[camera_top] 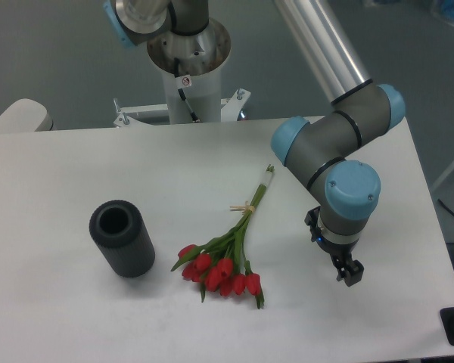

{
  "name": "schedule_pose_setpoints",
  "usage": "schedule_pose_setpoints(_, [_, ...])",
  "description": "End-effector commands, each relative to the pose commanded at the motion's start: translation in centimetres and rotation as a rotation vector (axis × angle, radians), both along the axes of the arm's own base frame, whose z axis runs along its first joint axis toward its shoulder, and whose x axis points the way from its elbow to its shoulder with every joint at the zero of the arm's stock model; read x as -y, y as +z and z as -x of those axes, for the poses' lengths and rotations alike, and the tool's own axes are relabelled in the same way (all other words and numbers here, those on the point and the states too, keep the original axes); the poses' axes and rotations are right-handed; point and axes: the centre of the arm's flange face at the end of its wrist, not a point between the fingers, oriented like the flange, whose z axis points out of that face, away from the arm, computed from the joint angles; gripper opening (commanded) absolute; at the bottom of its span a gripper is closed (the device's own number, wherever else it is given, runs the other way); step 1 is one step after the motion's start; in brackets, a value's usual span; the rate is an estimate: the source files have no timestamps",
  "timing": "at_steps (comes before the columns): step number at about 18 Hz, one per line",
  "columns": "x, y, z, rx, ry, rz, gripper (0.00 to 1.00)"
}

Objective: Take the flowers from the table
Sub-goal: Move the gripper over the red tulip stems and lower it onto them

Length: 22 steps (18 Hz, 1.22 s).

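the black two-finger pincer [349,274] holds nothing (open or shut, i can't tell), at three o'clock from the red tulip bunch with long green stems [228,257]; it could squash the blooms.

My arm [340,144]: grey joints, light-blue caps | my link: polished silver tube | my base column [188,76]: white, small red-and-white sticker, black cable beneath | my gripper [349,274]: small, black, light-blue cap above it.

I see a robotics lab: my arm [340,144] rises from a white pedestal [188,83] bolted at 12 o'clock behind a plain white table [76,189], over a bare grey floor [45,53].
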Motion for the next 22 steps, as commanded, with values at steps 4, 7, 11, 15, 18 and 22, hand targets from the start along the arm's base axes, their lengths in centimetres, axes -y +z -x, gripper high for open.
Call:
schedule_pose_setpoints(4, [0.0,0.0,-0.2,0.002,0.003,-0.001,1.0])
schedule_pose_setpoints(7, [0.1,0.1,-0.4,0.006,0.02,0.002,1.0])
schedule_pose_setpoints(11, [1.1,-0.1,-2.6,0.027,0.107,0.014,1.0])
schedule_pose_setpoints(15, [1.3,-1.2,-4.7,0.052,0.185,0.025,1.0])
schedule_pose_setpoints(18, [1.3,-2.4,-8.0,0.075,0.228,0.036,1.0])
schedule_pose_setpoints(22, [0.8,-4.4,-11.2,0.075,0.352,0.036,1.0])
